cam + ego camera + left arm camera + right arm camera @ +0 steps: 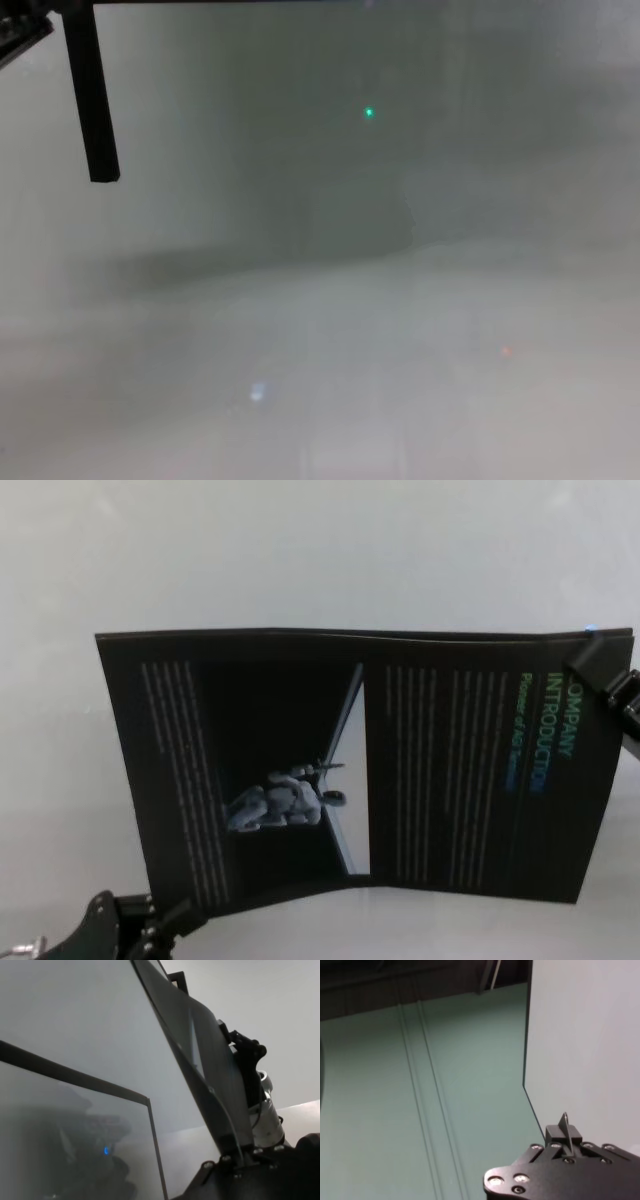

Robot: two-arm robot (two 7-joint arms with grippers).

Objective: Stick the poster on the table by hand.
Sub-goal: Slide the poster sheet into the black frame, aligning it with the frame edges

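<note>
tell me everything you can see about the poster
The poster is a large, thin black sheet printed with columns of tiny pale text, a green-to-blue heading along its right side, a white slanted strip and a bluish crouching figure. It is bowed rather than flat, with a crease near the middle, and it hangs above the pale table. The left gripper grips its near-left corner and the right gripper its far-right corner; each wrist view shows the sheet's edge pinched between the fingers.
</note>
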